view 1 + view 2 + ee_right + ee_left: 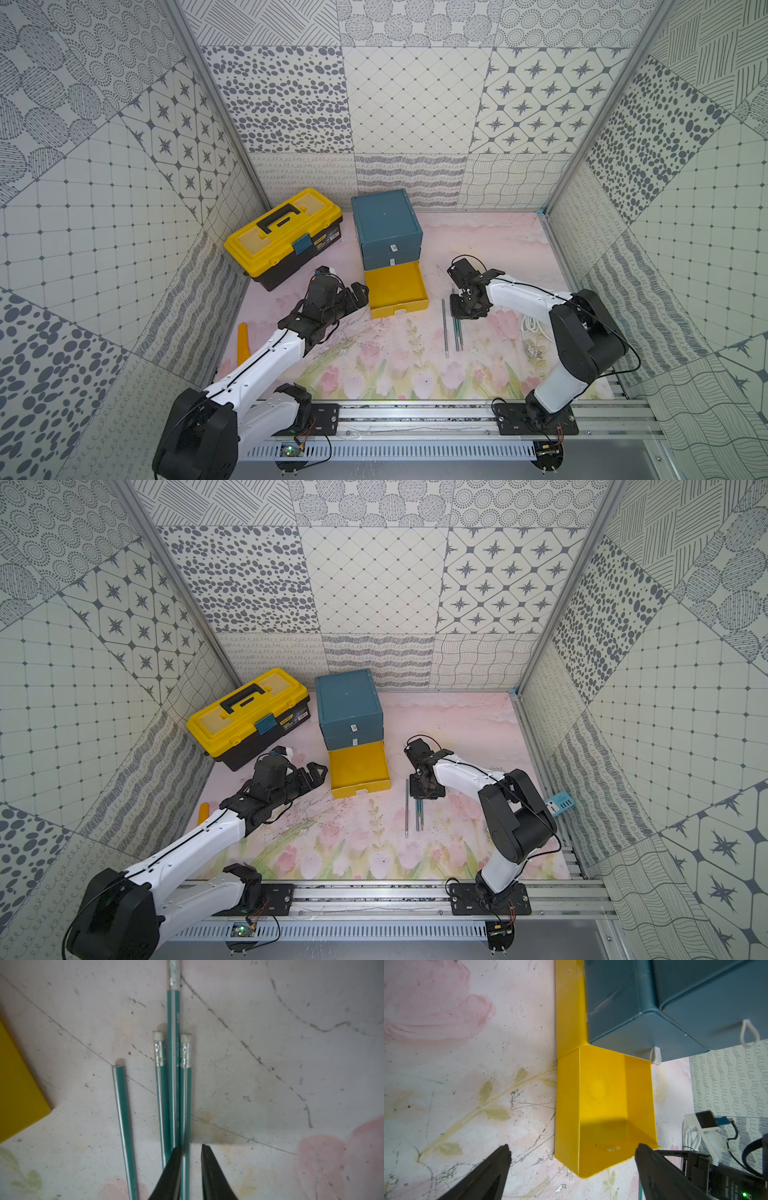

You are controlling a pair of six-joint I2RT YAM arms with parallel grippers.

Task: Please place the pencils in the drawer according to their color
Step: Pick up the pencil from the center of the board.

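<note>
Presently: bottom drawer out, right claw down over the teal pencils

Left of the drawer point(386, 226) in both top views stands a yellow-lidded toolbox point(282, 239). Nearer the camera, an orange strip point(243, 340) is partly hidden by the left arm point(266, 353), and its kind is unclear. That arm reaches forward and low. The left gripper point(360, 296) sits just beside the near left corner of the pulled-out yellow bottom drawer point(395, 286), fingers wide apart.

Right of the drawer, near its open front, lie the pencils point(174, 1064). The right wrist view shows four teal-and-silver ones side by side, their near ends cut off by the frame and the fingers. The top views make them hard to count. The right arm point(519, 294) bends over them, wrist pointing straight down. The right gripper point(192, 1148) shows a narrow gap, with one pencil lying in it against one finger, not clamped.

Farther right, a white cable point(534, 328) is half hidden behind that arm.
</note>
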